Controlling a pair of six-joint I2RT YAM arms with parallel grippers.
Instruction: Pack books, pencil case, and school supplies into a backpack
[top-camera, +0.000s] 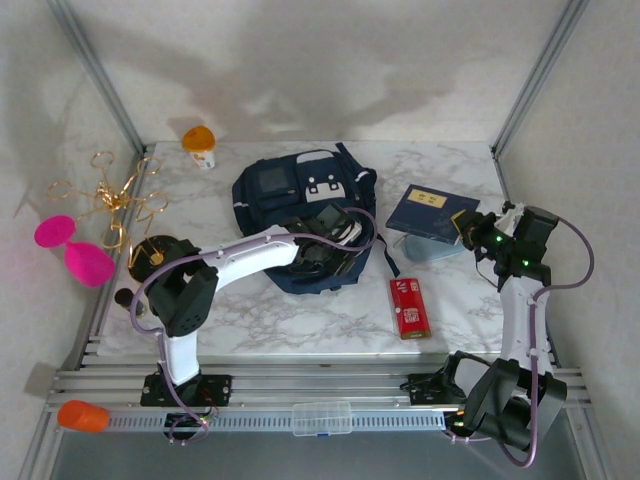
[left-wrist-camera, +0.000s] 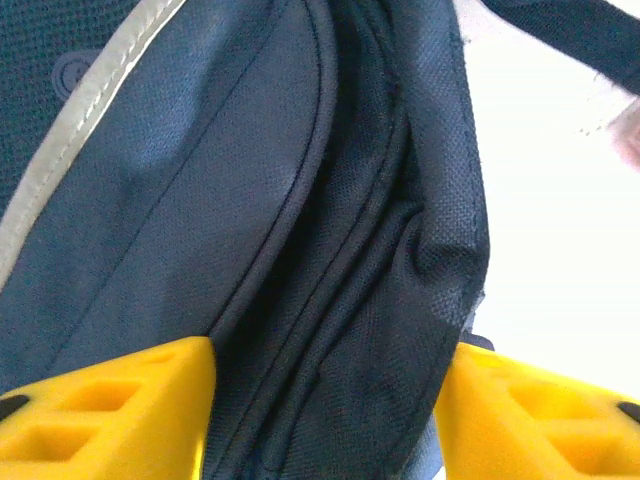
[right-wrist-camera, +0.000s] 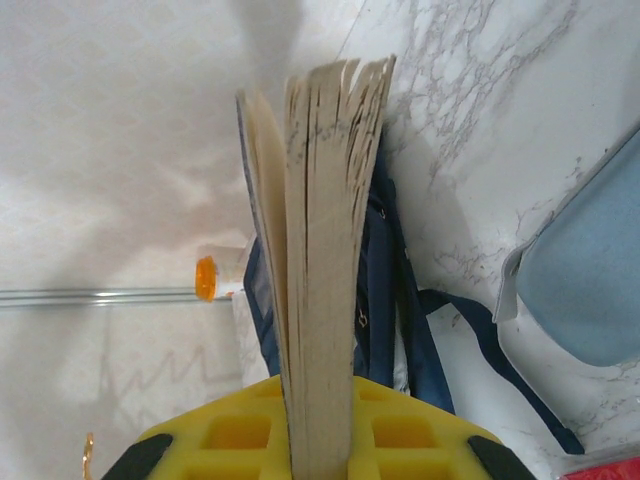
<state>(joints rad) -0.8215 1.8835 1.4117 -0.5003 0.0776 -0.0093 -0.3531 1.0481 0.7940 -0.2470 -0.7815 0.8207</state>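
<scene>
The right fingers (right-wrist-camera: 230, 435), clenched on the book (right-wrist-camera: 320, 250), should wait until the left fingers (left-wrist-camera: 100, 410), astride the backpack (left-wrist-camera: 250, 200) rim (pinching or not, cannot tell), hold its mouth wide.

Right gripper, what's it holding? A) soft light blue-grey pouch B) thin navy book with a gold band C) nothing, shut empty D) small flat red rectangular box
B: the right gripper clamps the thin navy book with a gold band by its page edge, while the flat red box and the blue-grey pouch lie on the marble table.
</scene>
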